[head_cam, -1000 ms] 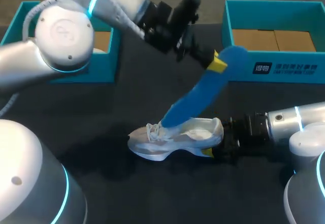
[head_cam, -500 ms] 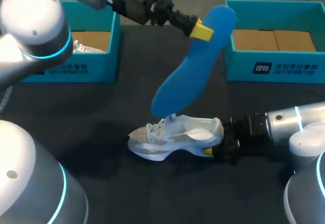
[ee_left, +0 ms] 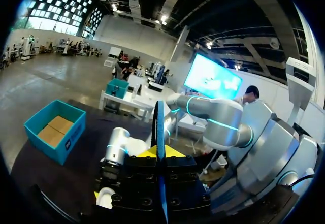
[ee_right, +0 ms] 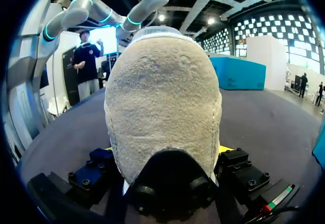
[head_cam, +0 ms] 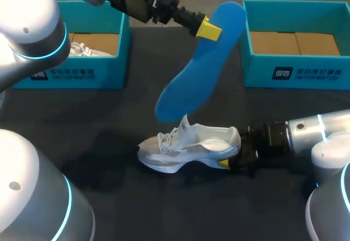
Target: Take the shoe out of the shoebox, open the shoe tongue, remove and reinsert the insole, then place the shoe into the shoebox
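Note:
A white shoe (head_cam: 188,145) lies on the black table, toe to the left. Its heel (ee_right: 162,102) sits between the fingers of my right gripper (head_cam: 228,162), which press on it from both sides. My left gripper (head_cam: 208,29) is high over the table, shut on the heel end of a blue insole (head_cam: 199,71). The insole hangs slanting down, its toe end just above the shoe's laces and clear of the shoe. In the left wrist view the insole (ee_left: 160,127) shows edge-on between the yellow tips of the left gripper (ee_left: 159,153).
One teal shoebox (head_cam: 109,71) stands at the back left with another white shoe (head_cam: 82,48) inside. A second teal shoebox (head_cam: 295,74) stands at the back right, its cardboard floor bare. My right arm (head_cam: 306,134) lies low along the table's right side.
My left gripper has pulled the insole up and to the left, out of the shoe; its toe end now hangs free above the laces. The right gripper and shoe have stayed put.

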Tool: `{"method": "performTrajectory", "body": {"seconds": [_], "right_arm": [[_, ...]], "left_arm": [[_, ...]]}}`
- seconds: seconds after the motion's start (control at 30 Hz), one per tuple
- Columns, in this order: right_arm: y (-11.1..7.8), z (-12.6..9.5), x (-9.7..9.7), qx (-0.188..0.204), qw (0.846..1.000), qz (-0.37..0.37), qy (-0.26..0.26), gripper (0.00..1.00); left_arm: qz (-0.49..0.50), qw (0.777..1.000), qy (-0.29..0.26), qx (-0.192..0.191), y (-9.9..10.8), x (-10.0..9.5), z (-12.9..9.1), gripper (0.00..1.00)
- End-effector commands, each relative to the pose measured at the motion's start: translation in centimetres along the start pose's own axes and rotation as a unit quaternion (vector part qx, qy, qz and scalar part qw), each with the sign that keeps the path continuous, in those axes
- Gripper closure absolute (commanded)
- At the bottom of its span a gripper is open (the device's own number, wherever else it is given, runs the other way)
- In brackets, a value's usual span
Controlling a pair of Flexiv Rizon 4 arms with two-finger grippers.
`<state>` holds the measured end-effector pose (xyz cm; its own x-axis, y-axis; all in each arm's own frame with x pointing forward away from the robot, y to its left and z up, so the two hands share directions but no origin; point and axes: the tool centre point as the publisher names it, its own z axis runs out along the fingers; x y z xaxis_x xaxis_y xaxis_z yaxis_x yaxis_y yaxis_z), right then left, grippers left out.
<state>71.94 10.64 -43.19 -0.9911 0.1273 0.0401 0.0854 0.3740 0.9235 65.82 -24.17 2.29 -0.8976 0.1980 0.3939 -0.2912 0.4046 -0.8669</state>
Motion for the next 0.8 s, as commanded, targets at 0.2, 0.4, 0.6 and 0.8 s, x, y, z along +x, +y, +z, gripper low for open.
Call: {"method": "performTrajectory", "body": {"seconds": [0.2, 0.4, 0.6, 0.8], "right_arm": [[0.0, 0.2, 0.1, 0.003, 1.000, 0.000, 0.000, 1.00], [0.0, 0.2, 0.1, 0.003, 1.000, 0.000, 0.000, 1.00], [0.0, 0.2, 0.1, 0.003, 1.000, 0.000, 0.000, 1.00], [0.0, 0.2, 0.1, 0.003, 1.000, 0.000, 0.000, 1.00]], "left_arm": [[0.001, 0.999, 0.024, 0.045, -2.3, 0.5, -0.3, 1.00], [-0.011, 0.991, 0.088, 0.100, -5.5, 2.0, -1.0, 1.00], [0.006, 0.988, 0.102, 0.119, -7.5, 4.8, -0.8, 1.00], [0.021, 0.984, 0.101, 0.144, -8.8, 7.3, -0.5, 1.00]]}}
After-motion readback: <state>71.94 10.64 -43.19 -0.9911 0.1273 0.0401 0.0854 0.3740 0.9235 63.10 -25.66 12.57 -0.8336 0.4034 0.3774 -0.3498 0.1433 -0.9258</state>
